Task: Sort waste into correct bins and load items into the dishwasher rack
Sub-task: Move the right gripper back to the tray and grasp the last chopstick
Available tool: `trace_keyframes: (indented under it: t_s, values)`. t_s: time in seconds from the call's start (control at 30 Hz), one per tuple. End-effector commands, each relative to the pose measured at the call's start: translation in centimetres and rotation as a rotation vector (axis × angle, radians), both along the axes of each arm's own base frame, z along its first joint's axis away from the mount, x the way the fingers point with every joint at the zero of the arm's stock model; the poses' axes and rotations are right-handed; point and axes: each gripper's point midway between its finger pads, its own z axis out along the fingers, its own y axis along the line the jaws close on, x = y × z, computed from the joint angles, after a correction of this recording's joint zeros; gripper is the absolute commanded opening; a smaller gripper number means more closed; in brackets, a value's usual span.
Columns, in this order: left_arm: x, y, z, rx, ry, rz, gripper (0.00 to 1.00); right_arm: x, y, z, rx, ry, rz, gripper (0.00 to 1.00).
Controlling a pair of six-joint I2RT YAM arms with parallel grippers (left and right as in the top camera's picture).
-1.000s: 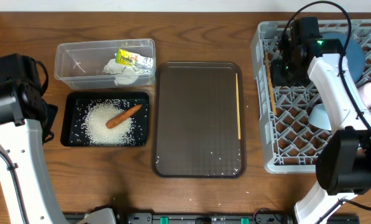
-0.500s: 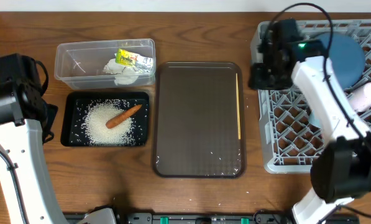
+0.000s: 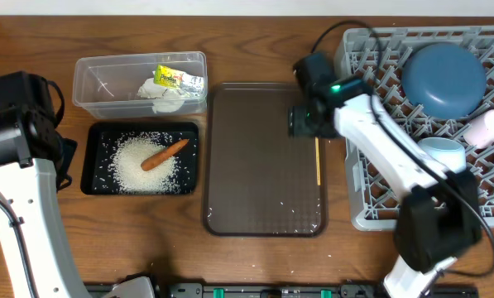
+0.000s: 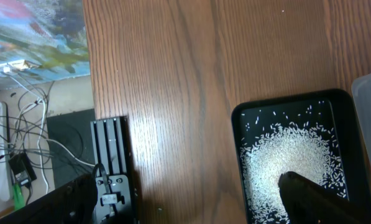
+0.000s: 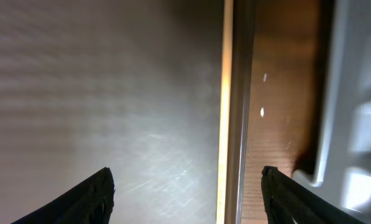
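Note:
The black tray (image 3: 95,184) holds white rice (image 3: 139,170) and an orange carrot (image 3: 165,154); rice also shows in the left wrist view (image 4: 291,162). The clear tub (image 3: 89,74) holds a crumpled tissue (image 3: 165,100) and a yellow-green wrapper (image 3: 174,79). The grey rack (image 3: 371,207) holds the large blue bowl (image 3: 443,74), a light-blue cup (image 3: 442,153) and a white cup (image 3: 486,128). One wooden chopstick (image 3: 318,161) lies along the brown tray's right edge, also in the right wrist view (image 5: 225,112). My right gripper (image 5: 188,186) is open above it. My left gripper (image 4: 191,205) is open over the table.
The brown serving tray (image 3: 255,165) lies in the middle with a few rice grains near its front. Cables and a black mount (image 4: 110,162) sit past the table's left edge. The left arm (image 3: 15,141) stands at the far left.
My right arm has swung left out of the rack and now hovers over the brown tray's right edge above the chopstick. The left arm has not moved.

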Motion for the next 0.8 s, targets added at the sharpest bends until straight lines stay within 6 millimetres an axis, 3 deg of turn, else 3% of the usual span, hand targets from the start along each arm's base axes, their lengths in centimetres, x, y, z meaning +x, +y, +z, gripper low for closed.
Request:
trace_keyframes:
  t_s: [0.0, 0.23, 0.77]
  values:
    - [-1.9, -0.1, 0.0, -0.002, 0.084, 0.004, 0.95, 0.0, -0.5, -2.5, -0.042, 0.033, -0.061, 0.73]
    - [-1.9, -0.1, 0.0, -0.002, 0.084, 0.004, 0.95, -0.1, 0.1, -4.9, -0.036, 0.080, -0.052, 0.72]
    - [-1.9, -0.1, 0.0, -0.002, 0.084, 0.004, 0.95, -0.3, 0.4, -7.2, -0.033, 0.119, -0.038, 0.71]
